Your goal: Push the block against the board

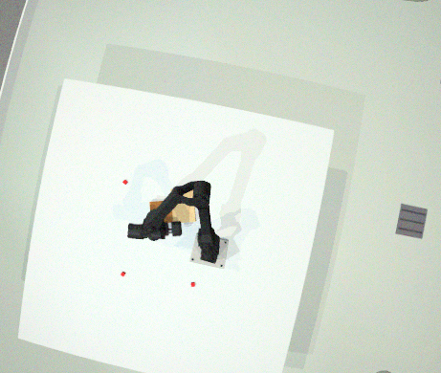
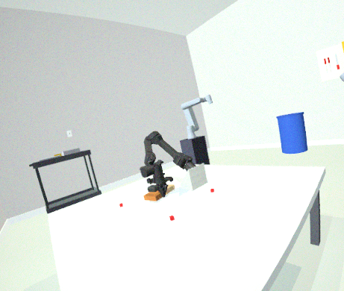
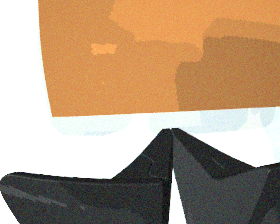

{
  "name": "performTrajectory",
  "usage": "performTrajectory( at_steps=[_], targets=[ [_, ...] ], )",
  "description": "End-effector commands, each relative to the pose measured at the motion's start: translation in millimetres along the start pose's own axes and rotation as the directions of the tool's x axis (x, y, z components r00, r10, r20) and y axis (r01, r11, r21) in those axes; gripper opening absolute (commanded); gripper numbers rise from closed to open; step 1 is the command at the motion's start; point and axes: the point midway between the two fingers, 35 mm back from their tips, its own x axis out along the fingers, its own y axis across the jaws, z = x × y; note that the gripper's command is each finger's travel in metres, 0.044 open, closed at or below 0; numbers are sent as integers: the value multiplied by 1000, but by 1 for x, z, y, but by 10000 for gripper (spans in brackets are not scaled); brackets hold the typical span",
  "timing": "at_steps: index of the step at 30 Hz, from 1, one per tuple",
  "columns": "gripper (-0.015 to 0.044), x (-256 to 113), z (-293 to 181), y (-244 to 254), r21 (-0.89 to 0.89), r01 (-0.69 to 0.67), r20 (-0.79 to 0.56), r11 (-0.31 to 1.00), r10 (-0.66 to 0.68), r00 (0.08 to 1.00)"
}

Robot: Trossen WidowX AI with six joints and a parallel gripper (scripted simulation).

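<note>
The square orange block [image 1: 155, 206] [image 2: 151, 196] [image 3: 91, 80] lies flat on the table, partly under the arm in the top view. The light tan board [image 1: 186, 213] [image 2: 171, 189] lies flat beside it, to its right in the top view; only a sliver shows at the wrist view's right edge. The two look very close, but the arm hides much of the seam, so full side contact and even edges cannot be told. My gripper [image 2: 163, 195] [image 3: 170, 136] is shut and empty, fingertips low beside the block's near side, with a narrow strip of table showing between them in the wrist view.
The arm's base plate [image 1: 224, 258] sits on the white table [image 1: 91, 311] [image 2: 134, 254], to the lower right of the board in the top view. Small red markers [image 1: 125, 182] [image 1: 122, 274] [image 1: 192, 284] [image 2: 172, 218] lie around the work area.
</note>
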Motion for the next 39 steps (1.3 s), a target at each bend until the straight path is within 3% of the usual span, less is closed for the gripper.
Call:
performTrajectory(
  at_steps=[1, 21, 27, 32, 39],
  targets=[
    [0, 0, -7, -1, -1, 2, 0, 1000, -2, 1000],
    [0, 1, -38, -4, -1, 3, 3, 1000, -3, 1000],
    [0, -53, -33, -2, 0, 4, 3, 1000, -4, 1000],
    [0, -55, -33, -2, 0, 4, 3, 1000, -4, 1000],
    [0, -53, -23, 10, -192, -2, 6, 981, 3, 1000]
  ],
)
